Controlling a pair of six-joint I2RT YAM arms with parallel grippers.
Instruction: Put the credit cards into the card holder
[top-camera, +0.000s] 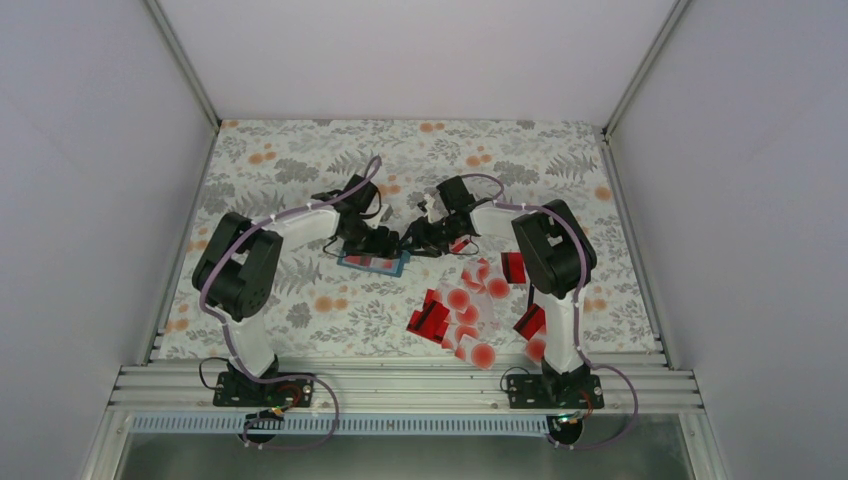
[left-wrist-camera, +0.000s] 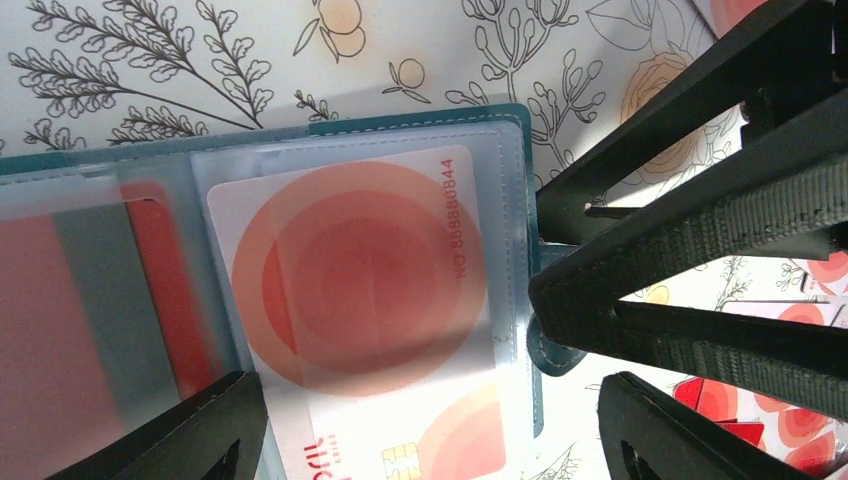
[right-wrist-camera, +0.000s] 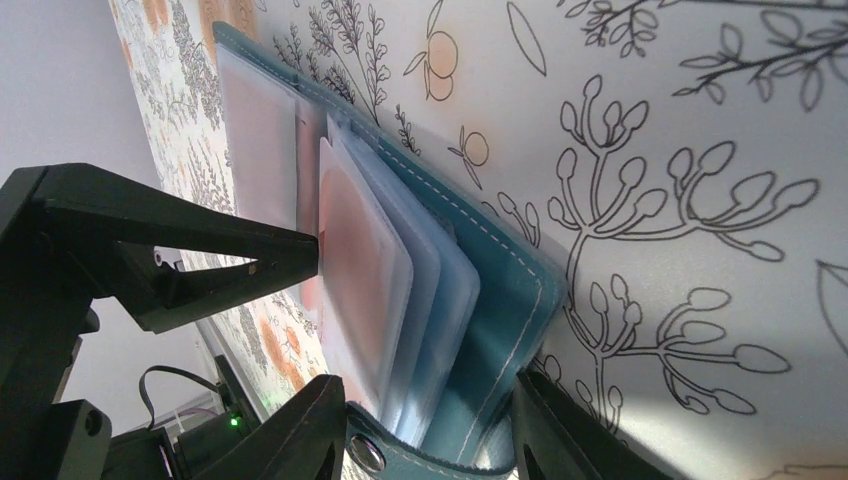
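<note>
The left gripper is closest to the lens. Its fingers are spread wide and hold nothing. The card holder lies open on the flowered tablecloth, just ahead of those fingers. Its right edge sits between the fingers of the right gripper, which appear to pinch the cover and steady it.

The step in hand looks like seating a card. A pale credit card sits mostly inside a clear sleeve, with its chip end poking out toward the left fingers. The next move probably calls for the right grip to let go of the holder. After that comes a trip to the loose cards, which lie well behind the right fingers.

The holder is teal with pale stitching, and its frosted sleeves fan up like pages. One sleeve beside the left fingers shows a blurred red card. A small metal snap touches the inside of one right finger.
</note>
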